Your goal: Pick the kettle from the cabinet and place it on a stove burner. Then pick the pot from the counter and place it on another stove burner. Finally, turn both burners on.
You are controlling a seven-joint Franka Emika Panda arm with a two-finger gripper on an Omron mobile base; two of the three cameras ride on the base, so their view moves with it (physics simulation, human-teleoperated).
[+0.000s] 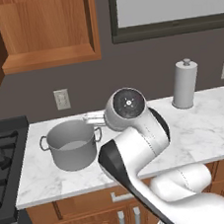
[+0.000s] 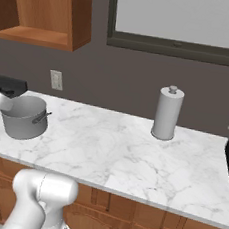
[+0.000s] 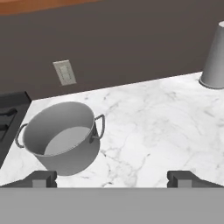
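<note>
The pot, wide grey steel with two loop handles and no lid, stands on the white marble counter close to its left end. My gripper hangs above and in front of the pot, open, with nothing between its dark fingertips. Left of the counter sits the black stove with its burner grates. The brown wooden cabinet hangs on the wall above. The kettle is out of view.
A tall grey cylinder with a knob top stands at the back right of the counter. A wall outlet is behind the pot, and a window is above the counter.
</note>
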